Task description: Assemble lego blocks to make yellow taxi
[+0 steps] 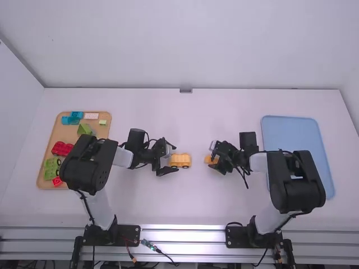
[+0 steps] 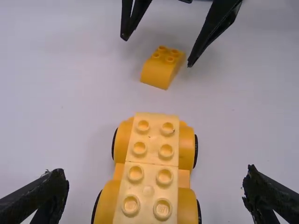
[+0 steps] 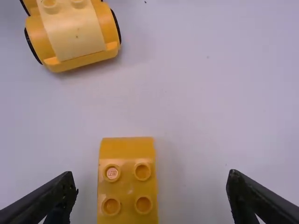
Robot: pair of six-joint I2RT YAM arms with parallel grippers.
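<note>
In the high view I can see the yellow car base [image 1: 180, 161] on the table [image 1: 190, 207], the left end effector [image 1: 172, 158] at one end of it, and the right end effector [image 1: 214, 158] over by the curved block [image 1: 209, 160]. In the left wrist view, the left end effector [image 2: 156, 183] is spread wide, gripping nothing, the car between its fingers. In the right wrist view, the right end effector [image 3: 152, 182] stands open around the block, not touching it.
</note>
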